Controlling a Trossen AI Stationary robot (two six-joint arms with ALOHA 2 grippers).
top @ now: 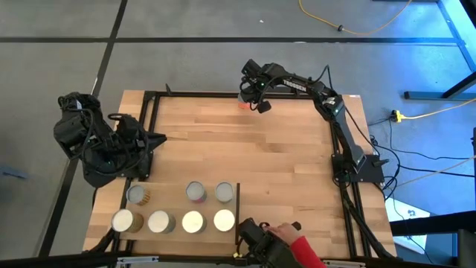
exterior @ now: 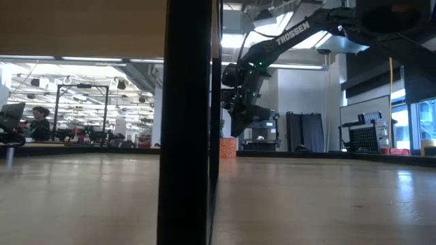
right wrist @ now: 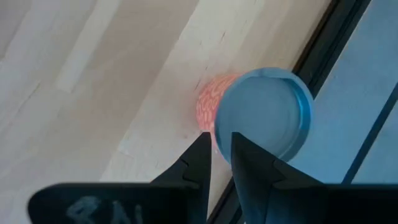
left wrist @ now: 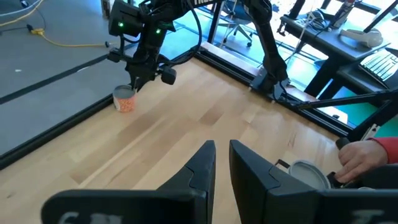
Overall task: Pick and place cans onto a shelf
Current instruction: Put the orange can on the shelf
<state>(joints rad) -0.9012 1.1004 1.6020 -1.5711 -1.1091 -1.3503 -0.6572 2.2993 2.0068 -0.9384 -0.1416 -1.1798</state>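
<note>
Plank-patterned wooden tabletop (top: 245, 149) inside a black frame, with grey floor and a yellow cable (top: 357, 26) beyond its upper edge.

Lower left of the high view: seven cans (top: 193, 221), upright with pale round tops, in two rows on the light-wood shelf (top: 167, 197), just left of its thin black bar (top: 238, 212). Contents sealed from sight.

Upper centre: the eighth, an orange can (top: 243, 102), alone and just beside the frame's far rail. Label patterned, no words readable.

Right gripper (top: 260, 104) above that can, fingers narrow with a slim gap between them, gripping nothing, silver lid just past the tips in the wrist view.

Left gripper (top: 152, 138) at the table's left edge, apart from the cans, fingers likewise narrow and empty.

Broad bare wood across the middle and right of the table.

Bottom edge: a person's hand (top: 282, 232) in a red sleeve (top: 306, 251), right of the black bar.

"TROSSEN" in white letters along the right arm (exterior: 296, 32).
</note>
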